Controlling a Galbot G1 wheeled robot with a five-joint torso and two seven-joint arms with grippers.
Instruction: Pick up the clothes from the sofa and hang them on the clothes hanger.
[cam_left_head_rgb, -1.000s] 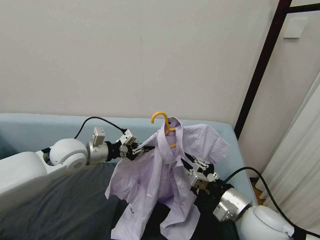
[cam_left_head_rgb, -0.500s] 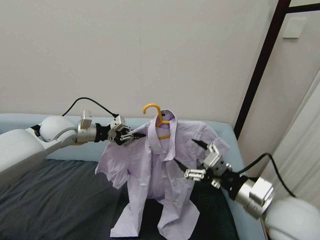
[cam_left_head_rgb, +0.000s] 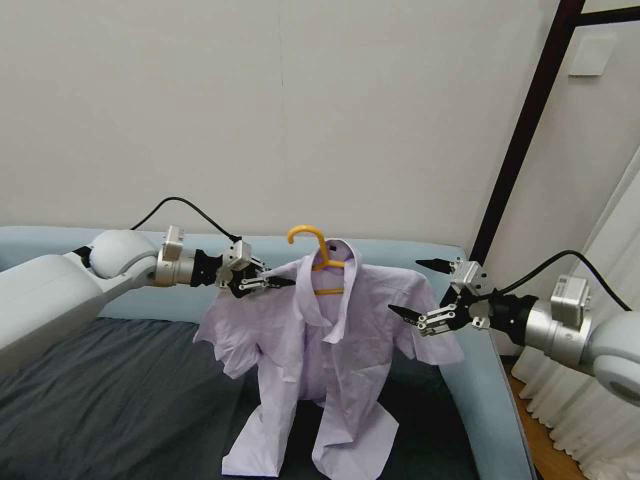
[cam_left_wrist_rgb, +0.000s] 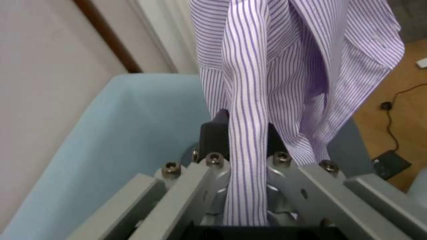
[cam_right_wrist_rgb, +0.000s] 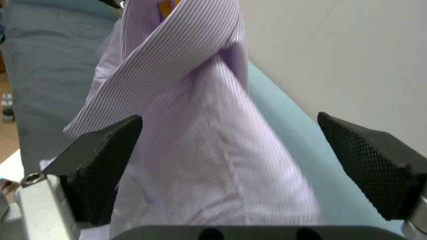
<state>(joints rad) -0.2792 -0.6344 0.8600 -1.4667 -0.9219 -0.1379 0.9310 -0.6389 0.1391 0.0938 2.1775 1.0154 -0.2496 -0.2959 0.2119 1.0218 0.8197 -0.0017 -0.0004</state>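
Shirt (cam_left_head_rgb: 335, 350) within left end effector (cam_left_head_rgb: 272, 283)

The shirt (cam_left_head_rgb: 330, 370) hides most of the hanger (cam_left_head_rgb: 304, 235)

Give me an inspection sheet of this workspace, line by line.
Surface: sofa, dark seat, pale blue back.
Job's things: striped shirt draped on a yellow hanger, held up over the seat, its hem down at the cushion.
Clutter: a cable and a black object on the floor.
Hands: left hand shut on the shirt's shoulder; right hand open, fingers spread either side of the other shoulder.
Cables: a black cable loops over the left arm, another over the right.
Surroundings: white wall, dark post, pale curtain.
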